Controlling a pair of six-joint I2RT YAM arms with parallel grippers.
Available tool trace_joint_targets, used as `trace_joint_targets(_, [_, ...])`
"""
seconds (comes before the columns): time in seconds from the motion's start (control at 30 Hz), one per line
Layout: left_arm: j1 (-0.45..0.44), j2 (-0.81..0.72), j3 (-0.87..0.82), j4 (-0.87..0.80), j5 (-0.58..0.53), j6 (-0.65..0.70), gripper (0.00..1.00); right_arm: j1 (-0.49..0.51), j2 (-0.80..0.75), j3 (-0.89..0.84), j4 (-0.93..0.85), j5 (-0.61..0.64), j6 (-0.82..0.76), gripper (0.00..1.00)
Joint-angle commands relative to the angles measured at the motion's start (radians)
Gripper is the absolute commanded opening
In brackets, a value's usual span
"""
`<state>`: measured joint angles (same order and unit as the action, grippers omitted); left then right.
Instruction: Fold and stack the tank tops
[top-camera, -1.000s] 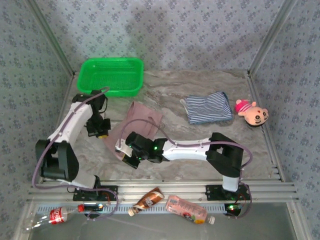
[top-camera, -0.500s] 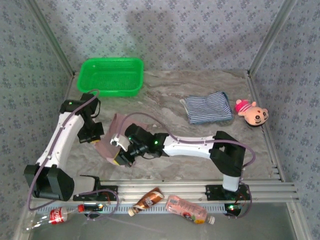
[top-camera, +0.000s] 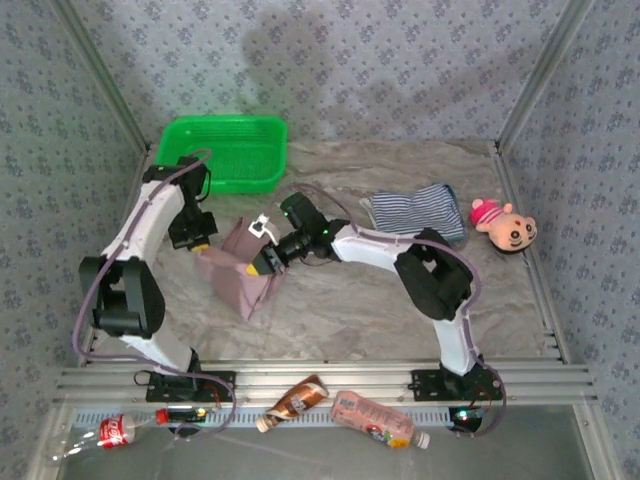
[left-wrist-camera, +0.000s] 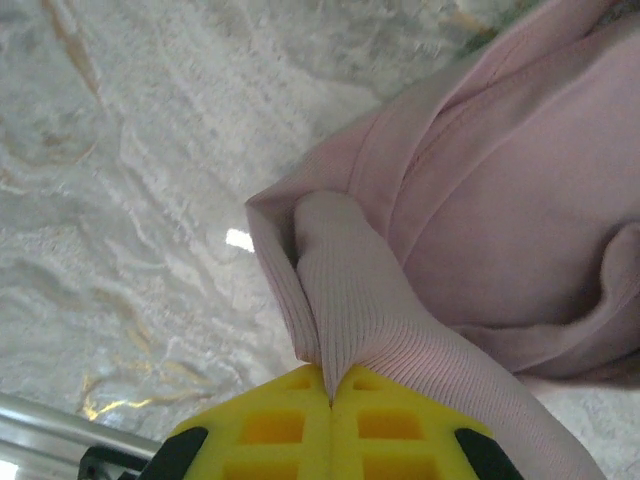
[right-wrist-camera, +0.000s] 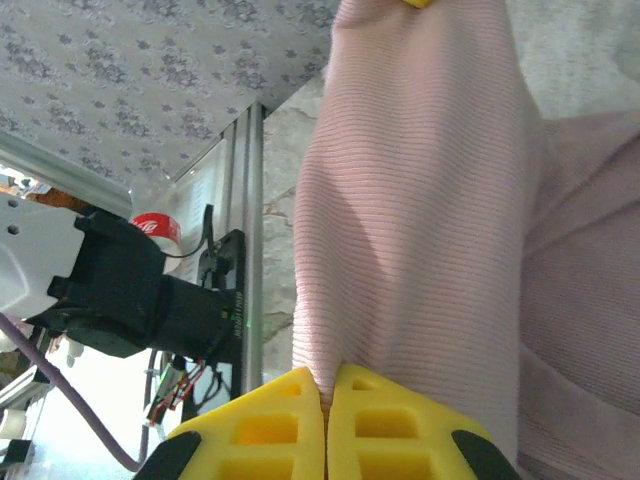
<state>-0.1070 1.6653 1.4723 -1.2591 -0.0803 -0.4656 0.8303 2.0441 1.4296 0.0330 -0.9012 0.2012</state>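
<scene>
- The basket (top-camera: 225, 155) sits at the far left corner of the worktop (top-camera: 350, 300).
- A bunched tank top (top-camera: 240, 280) lies left of centre, in front of the basket.
- The left gripper (top-camera: 199, 242) is at its left edge and the right gripper (top-camera: 267, 264) at its right edge. Each pinches its fabric.
- A folded tank top (top-camera: 415, 215) lies to the right, behind centre, well apart from the bunched one.
- The plush toy (top-camera: 503, 227) sits just right of the folded tank top.
- In front of the arm bases, below the worktop's near edge, one bottle (top-camera: 110, 432) lies at the left and two more bottles (top-camera: 375, 420) lie near the middle.
</scene>
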Motion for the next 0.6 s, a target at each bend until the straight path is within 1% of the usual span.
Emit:
trace_joint_targets(0.0, [0.008, 0.077, 0.075, 0.054, 0.01, -0.007, 0.0, -0.051, 0.068, 0.076, -0.058, -0.095, -0.073, 0.02])
trace_joint_targets(0.07, [0.007, 0.145, 0.12, 0.059, 0.026, -0.002, 0.02, -0.08, 0.101, 0.105, -0.066, -0.094, -0.083, 0.03])
trace_joint_targets(0.2, [0.004, 0.255, 0.194, 0.087, 0.038, 0.007, 0.03, -0.117, 0.14, 0.116, -0.063, -0.047, -0.101, 0.08])
trace_joint_targets(0.23, [0.003, 0.276, 0.208, 0.1, 0.036, 0.007, 0.04, -0.123, 0.15, 0.127, -0.082, -0.025, -0.121, 0.1])
trace_joint_targets(0.3, [0.003, 0.312, 0.236, 0.116, 0.04, 0.002, 0.05, -0.134, 0.164, 0.138, -0.112, 0.051, -0.153, 0.11])
trace_joint_targets(0.37, [-0.001, 0.343, 0.264, 0.13, 0.037, -0.001, 0.06, -0.143, 0.172, 0.133, -0.091, 0.145, -0.162, 0.21])
trace_joint_targets(0.4, [0.0, 0.36, 0.283, 0.132, 0.037, -0.004, 0.09, -0.144, 0.175, 0.128, -0.064, 0.182, -0.163, 0.27])
trace_joint_targets(0.43, [-0.001, 0.375, 0.305, 0.13, 0.029, -0.006, 0.16, -0.146, 0.182, 0.134, -0.059, 0.223, -0.163, 0.29])
trace_joint_targets(0.5, [-0.003, 0.388, 0.329, 0.148, 0.027, -0.012, 0.27, -0.15, 0.194, 0.154, -0.073, 0.298, -0.185, 0.3])
trace_joint_targets(0.53, [-0.003, 0.391, 0.341, 0.156, 0.04, -0.012, 0.31, -0.152, 0.19, 0.151, -0.071, 0.364, -0.189, 0.3])
trace_joint_targets(0.57, [-0.007, 0.395, 0.354, 0.157, 0.035, -0.011, 0.34, -0.155, 0.184, 0.149, -0.074, 0.405, -0.195, 0.3])
